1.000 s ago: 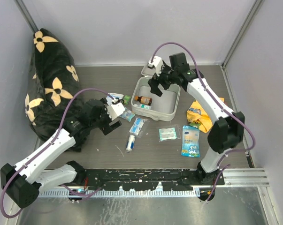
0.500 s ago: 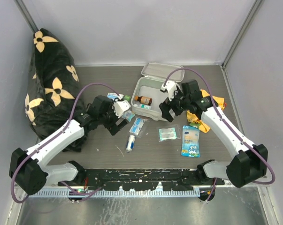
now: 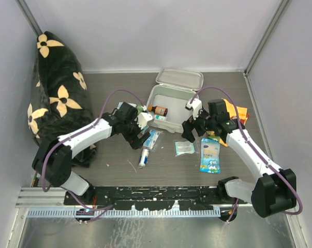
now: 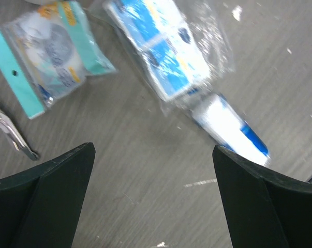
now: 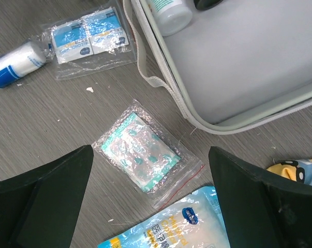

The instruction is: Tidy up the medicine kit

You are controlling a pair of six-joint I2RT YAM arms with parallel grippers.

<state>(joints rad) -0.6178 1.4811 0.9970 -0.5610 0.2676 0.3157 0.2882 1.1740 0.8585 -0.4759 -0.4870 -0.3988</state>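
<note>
The medicine kit (image 3: 179, 106) sat open at the far middle of the counter (image 3: 114, 85), its lid (image 3: 179, 78) laid back toward 12 o'clock and a brown bottle (image 3: 158, 110) lying inside near its left wall. In the overhead view the right claw (image 3: 189, 133) hung just off the kit's near right corner, so the kit lay at about 11 o'clock from it. Its jaws were spread wide with nothing between them. From that wrist, the kit filled the 1 o'clock corner, apart from the dark fingers (image 5: 42, 206). A clear bag (image 5: 140, 152) holding a teal-patterned pad lay on the counter in line with the gap between them. A blue packet (image 5: 171, 230) showed at 6 o'clock and a scrap of orange-yellow cloth (image 5: 295, 170) at 4 o'clock. The left claw (image 3: 140, 135) hovered off the kit's near left corner, with the kit at roughly 1 o'clock from it. Its jaws were likewise fully parted and gripped nothing. Its wrist view looked down on a blue-and-white sachet pack (image 4: 163, 49) at 12 o'clock and a white tube (image 4: 231, 126) with a blue band at 3 o'clock. A teal-edged sachet (image 4: 49, 51) lay at 10 o'clock, and the tip of a metal tool (image 4: 11, 134) at 9 o'clock, all flat on the counter.
</note>
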